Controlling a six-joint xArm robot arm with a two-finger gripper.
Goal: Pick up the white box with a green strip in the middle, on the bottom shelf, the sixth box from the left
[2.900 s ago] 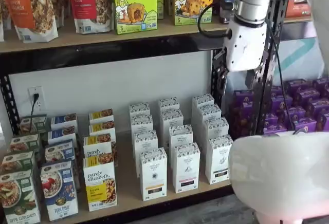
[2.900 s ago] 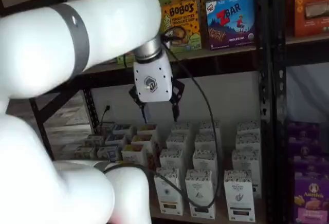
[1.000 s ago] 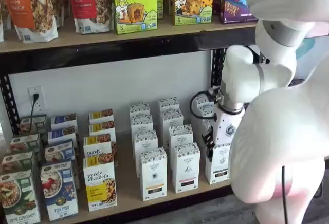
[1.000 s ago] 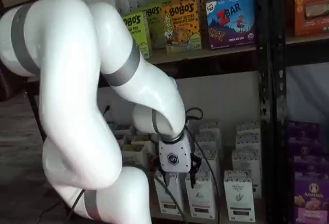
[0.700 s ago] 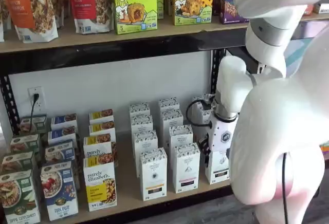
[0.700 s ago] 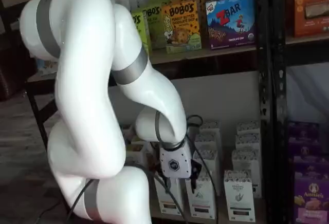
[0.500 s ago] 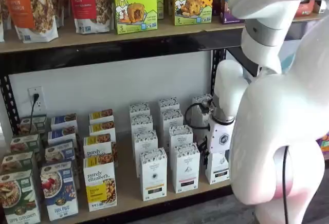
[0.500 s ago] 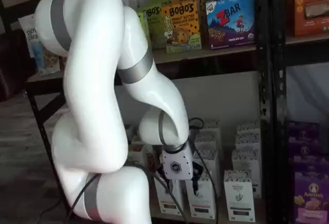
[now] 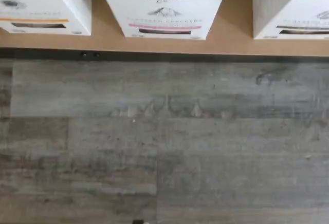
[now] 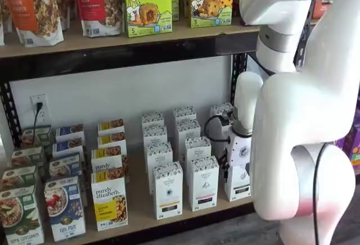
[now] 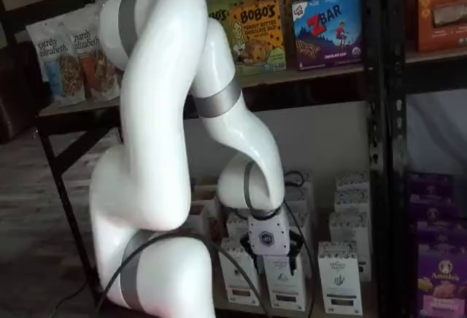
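The white box with the dark greenish strip point(image 10: 239, 184) stands at the front right of the white cartons on the bottom shelf point(image 10: 139, 204). It also shows in a shelf view point(image 11: 339, 280) and at the edge of the wrist view point(image 9: 291, 7). My gripper point(image 11: 271, 260) hangs low over the front row of white cartons with a gap between its black fingers, and holds nothing. In a shelf view it point(image 10: 233, 165) sits just up and left of the box's top. The wrist view is centred on the pink-strip carton point(image 9: 163, 5), not on the green-strip one.
A like carton with a yellow strip point(image 10: 167, 191) and a pink-strip one point(image 10: 203, 184) stand to the left, with more rows behind. A purely elizabeth box point(image 10: 109, 203) stands further left. Purple boxes point(image 11: 438, 274) are to the right, past a black upright point(image 11: 379, 150). The shelf's edge point(image 9: 154, 54) meets grey floor.
The gripper came down from upper-shelf height to the bottom shelf's front row of white cartons. In the last second it stayed low there while the upper arm swung.
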